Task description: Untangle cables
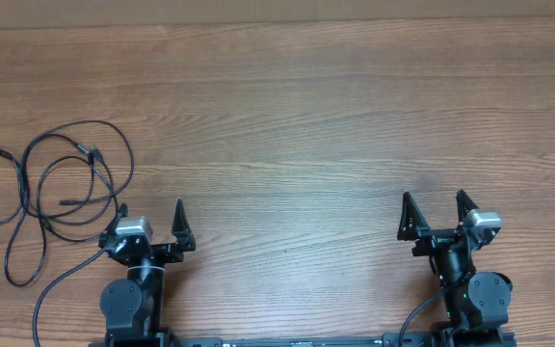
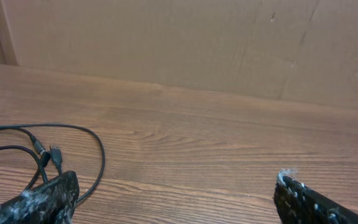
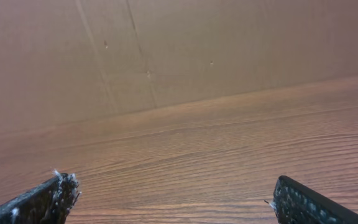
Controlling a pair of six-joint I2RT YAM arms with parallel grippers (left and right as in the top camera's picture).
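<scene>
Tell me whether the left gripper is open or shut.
Open. On the left gripper, the fingers stand wide apart in both views, holding nothing.

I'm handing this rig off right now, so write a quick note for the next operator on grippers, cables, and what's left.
Left gripper: open, empty, close beside the cables.
Right gripper: open, empty, on the side away from them.
Cables: overlapping loops lying at the left of the table, held by neither gripper.
Done: nothing visible.
Left: all the untangling.
</scene>
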